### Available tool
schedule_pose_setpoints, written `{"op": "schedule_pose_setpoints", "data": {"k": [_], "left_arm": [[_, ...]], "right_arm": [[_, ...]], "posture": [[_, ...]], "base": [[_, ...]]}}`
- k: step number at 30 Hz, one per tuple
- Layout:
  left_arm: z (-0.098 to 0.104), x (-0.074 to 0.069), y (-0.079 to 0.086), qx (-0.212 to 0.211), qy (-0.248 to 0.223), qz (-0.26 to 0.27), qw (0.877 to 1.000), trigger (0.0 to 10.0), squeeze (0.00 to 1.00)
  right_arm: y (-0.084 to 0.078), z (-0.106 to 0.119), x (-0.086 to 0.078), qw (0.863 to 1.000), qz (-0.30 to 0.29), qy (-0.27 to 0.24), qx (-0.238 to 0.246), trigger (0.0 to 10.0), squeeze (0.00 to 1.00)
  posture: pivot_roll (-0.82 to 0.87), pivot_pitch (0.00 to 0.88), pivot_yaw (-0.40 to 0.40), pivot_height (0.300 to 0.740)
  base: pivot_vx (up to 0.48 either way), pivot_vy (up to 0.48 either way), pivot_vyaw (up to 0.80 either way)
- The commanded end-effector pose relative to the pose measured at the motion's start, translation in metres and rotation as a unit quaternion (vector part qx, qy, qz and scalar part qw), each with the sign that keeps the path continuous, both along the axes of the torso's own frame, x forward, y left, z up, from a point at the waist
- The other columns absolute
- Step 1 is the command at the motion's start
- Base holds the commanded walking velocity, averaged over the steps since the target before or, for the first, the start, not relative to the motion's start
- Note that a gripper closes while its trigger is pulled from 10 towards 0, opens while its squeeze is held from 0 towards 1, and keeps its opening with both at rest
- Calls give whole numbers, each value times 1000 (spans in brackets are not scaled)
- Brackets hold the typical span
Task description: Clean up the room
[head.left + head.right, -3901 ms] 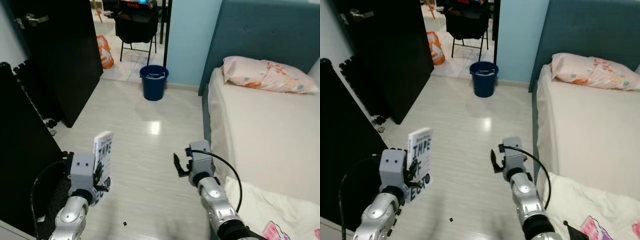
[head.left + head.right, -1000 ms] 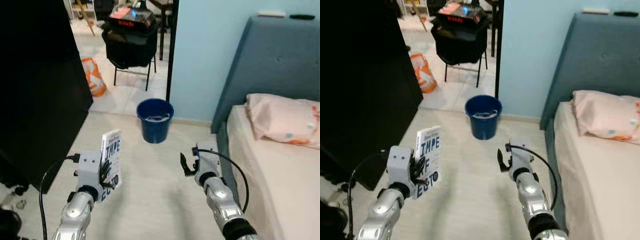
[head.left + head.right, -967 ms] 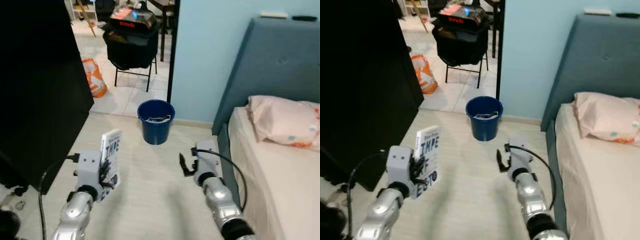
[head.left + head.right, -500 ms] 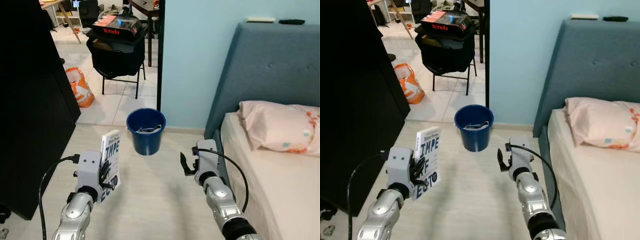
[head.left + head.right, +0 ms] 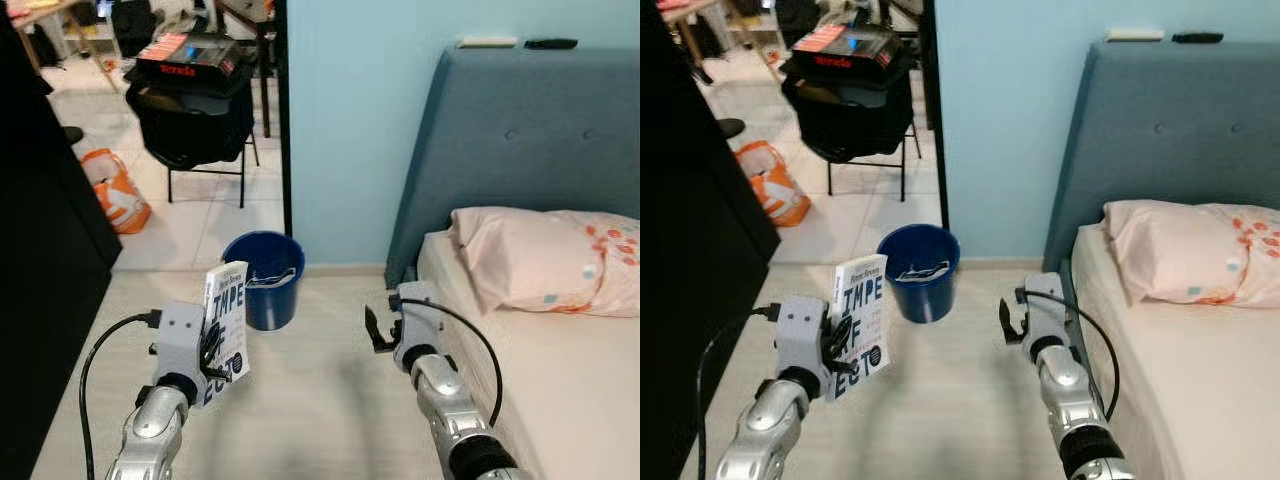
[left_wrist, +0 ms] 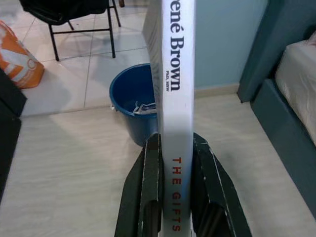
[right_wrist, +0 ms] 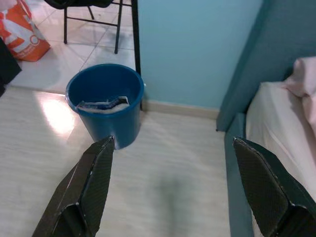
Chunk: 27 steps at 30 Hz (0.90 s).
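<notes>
We hold a white paperback book upright above the pale wood-look floor, its spine pinched between the two black fingers of our left hand, low on the left. Our right hand hangs empty to the right, fingers spread wide. Just beyond the book stands a round blue plastic bucket with scraps inside, against the light blue wall. A black folding chair and an orange bag lie farther left. On the right, a bed with a pink floral pillow meets a teal padded headboard.
</notes>
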<state>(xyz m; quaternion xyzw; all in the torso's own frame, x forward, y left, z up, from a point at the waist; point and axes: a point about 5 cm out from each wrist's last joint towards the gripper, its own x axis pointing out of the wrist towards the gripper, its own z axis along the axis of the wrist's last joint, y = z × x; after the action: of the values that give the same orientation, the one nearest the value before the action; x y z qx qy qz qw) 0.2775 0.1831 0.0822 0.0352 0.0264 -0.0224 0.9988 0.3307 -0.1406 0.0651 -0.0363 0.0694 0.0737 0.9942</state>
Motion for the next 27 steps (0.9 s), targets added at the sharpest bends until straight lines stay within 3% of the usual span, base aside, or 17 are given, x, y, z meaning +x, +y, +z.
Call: {"op": "schedule_pose_setpoints", "data": {"k": [1, 27], "left_arm": [[3, -1, 7, 0, -12, 11, 1000, 10000, 0], [3, 0, 7, -1, -13, 12, 1000, 10000, 0]], "right_arm": [[5, -6, -4, 1000, 6, 11, 3, 10000, 0], [3, -6, -3, 1000, 0, 12, 5, 10000, 0]], "posture": [[47, 89, -3, 740], [48, 94, -2, 740]], "base": [[379, 0, 0], [379, 0, 0]]}}
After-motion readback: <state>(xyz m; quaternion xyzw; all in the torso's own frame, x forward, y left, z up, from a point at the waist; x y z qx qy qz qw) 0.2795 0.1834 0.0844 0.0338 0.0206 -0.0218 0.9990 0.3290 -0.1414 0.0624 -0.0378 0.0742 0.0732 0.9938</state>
